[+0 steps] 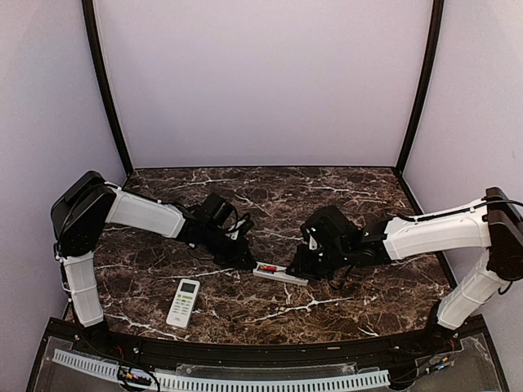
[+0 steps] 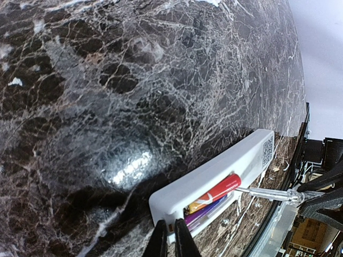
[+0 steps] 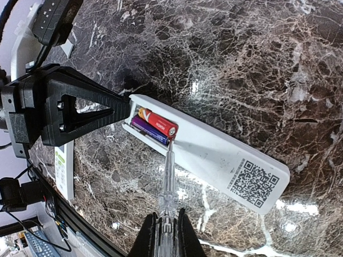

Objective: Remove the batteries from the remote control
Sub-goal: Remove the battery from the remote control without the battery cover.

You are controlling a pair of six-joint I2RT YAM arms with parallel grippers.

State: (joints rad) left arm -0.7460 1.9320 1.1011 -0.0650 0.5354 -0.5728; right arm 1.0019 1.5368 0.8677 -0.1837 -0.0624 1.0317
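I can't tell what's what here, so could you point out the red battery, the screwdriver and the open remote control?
red battery (image 3: 156,123): right wrist view, middle of its red body.
screwdriver (image 3: 168,179): right wrist view, midway along its shaft.
remote control (image 3: 214,153): right wrist view, bare white back.

Your table (image 1: 343,196) shows dark brown marble, nearly black, laced with white veins. The remote (image 3: 214,155) is plain white, with a black-and-white QR code (image 3: 253,183) printed on it. You've got a red battery (image 3: 157,122) with an orange-yellow flash and white lettering, and a purple battery (image 3: 147,131). Your screwdriver (image 3: 167,176) is clear plastic with a silvery shaft. The second remote (image 1: 184,301) is white with a pale greenish screen. Left gripper (image 2: 170,235) and right gripper (image 3: 166,227) are both black.
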